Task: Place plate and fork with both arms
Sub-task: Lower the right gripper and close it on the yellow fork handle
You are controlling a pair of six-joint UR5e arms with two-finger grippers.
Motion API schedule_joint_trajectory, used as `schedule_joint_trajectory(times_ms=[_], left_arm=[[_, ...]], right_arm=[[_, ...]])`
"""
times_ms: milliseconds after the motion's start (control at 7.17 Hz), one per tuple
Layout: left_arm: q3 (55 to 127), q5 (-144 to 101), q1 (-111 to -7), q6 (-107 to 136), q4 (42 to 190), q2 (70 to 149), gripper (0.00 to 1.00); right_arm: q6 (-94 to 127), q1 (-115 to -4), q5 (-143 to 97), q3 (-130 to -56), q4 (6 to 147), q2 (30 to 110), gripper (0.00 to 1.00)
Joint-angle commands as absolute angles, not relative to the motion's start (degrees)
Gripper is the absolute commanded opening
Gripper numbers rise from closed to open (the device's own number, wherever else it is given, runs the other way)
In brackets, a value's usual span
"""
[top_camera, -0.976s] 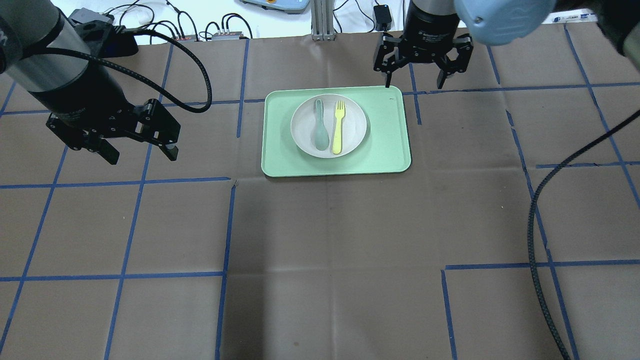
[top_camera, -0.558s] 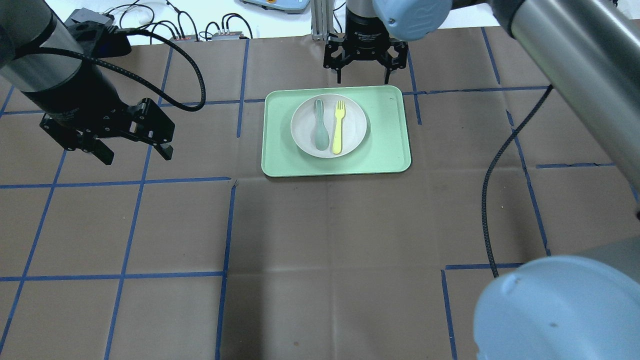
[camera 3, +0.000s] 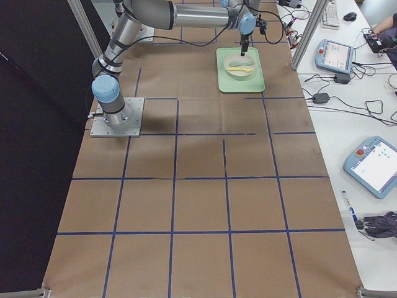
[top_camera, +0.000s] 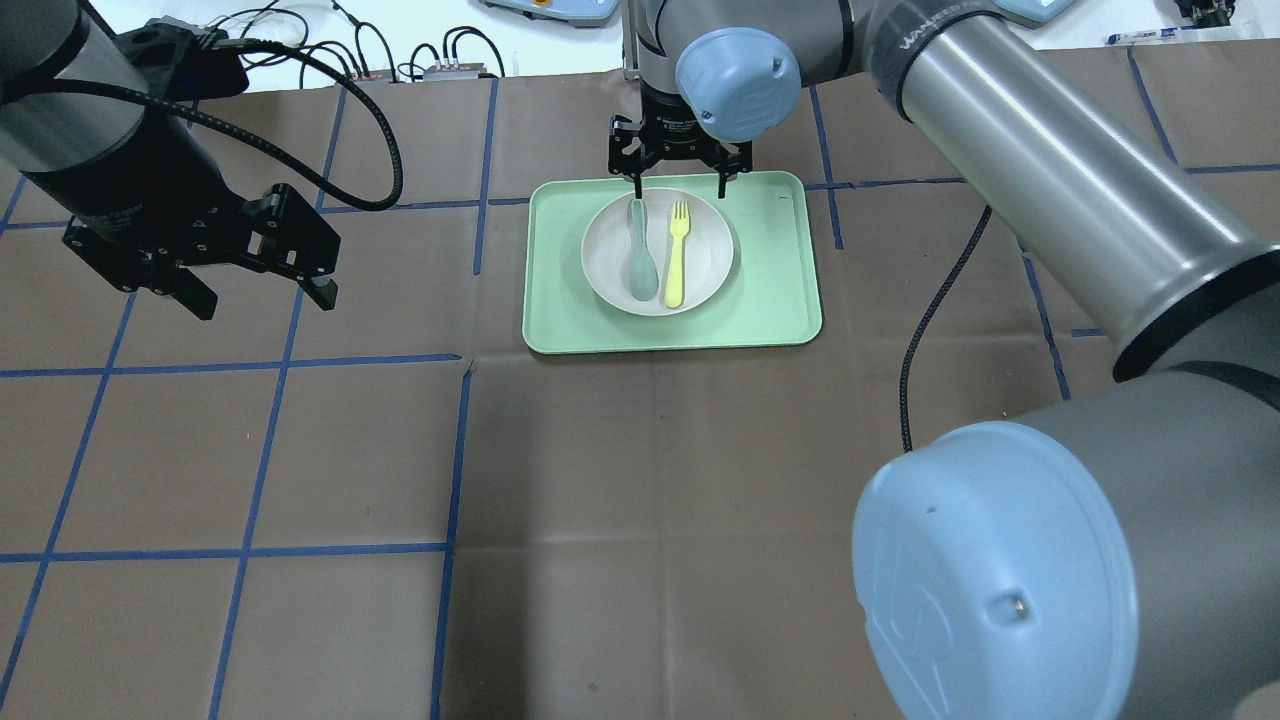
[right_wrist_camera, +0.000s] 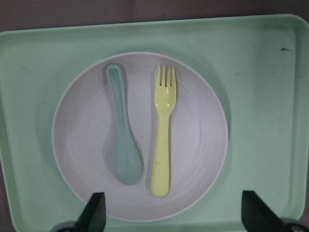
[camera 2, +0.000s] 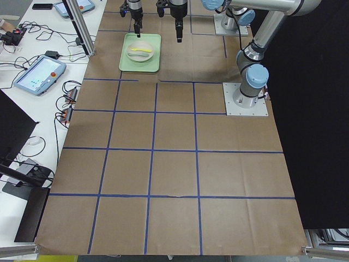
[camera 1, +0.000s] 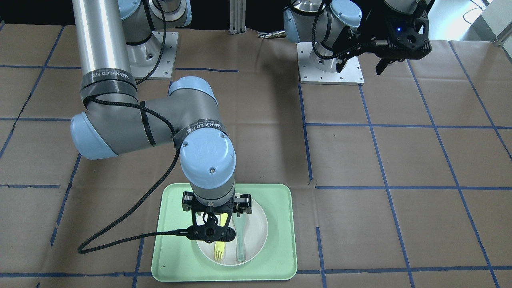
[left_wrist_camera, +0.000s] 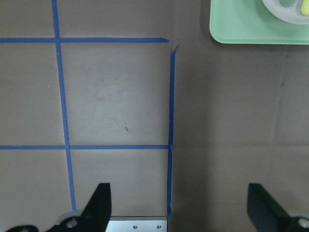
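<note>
**Plate and fork lie on the tray; both hands are empty**

The plate (right_wrist_camera: 198, 145) is round and shallow, off-white with fine speckles, faint concentric rings and a low raised rim. It sits near the middle of a mint-green tray (right_wrist_camera: 260, 96), a rectangle with rounded corners, an upturned lip and a small dark fleck near one corner.

On the plate lies the fork (right_wrist_camera: 162, 140), slim, smooth, pale-yellow plastic with four short tines and a rounded handle end. Just beside it, roughly parallel and not touching, lies a grey-green spoon (right_wrist_camera: 123, 140) with an oval bowl and a grooved handle. The fork's tines point away from the robot.

The right hand (top_camera: 679, 185) hangs over the plate, its black fingers spread wide. One tip is on the spoon's side, the other on the fork's side, and neither grips anything.

The left hand (top_camera: 262, 298) is well apart from the tray, its fingers also spread and empty, above the desk (top_camera: 640, 480), which is covered in matt, creased brown paper gridded with blue tape.
</note>
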State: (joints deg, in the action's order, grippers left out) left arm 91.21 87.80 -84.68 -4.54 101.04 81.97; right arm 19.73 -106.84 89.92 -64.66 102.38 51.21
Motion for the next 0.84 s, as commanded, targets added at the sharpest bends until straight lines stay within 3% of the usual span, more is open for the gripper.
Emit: schedule_joint_trajectory(times_ms=[0, 558, 697], left_arm=[[91.9, 87.8, -84.6, -4.4, 101.5, 81.5, 1.0], [92.5, 87.8, -84.6, -4.4, 101.5, 81.7, 1.0], [92.5, 87.8, -84.6, -4.5, 101.6, 81.7, 1.0]], right_arm=[[19.7, -107.0, 90.3, -65.4, 103.2, 49.0, 0.67], [20.0, -106.8, 90.0, -67.9, 105.0, 48.8, 0.43], [20.0, -106.6, 89.7, -67.9, 105.4, 48.6, 0.44]])
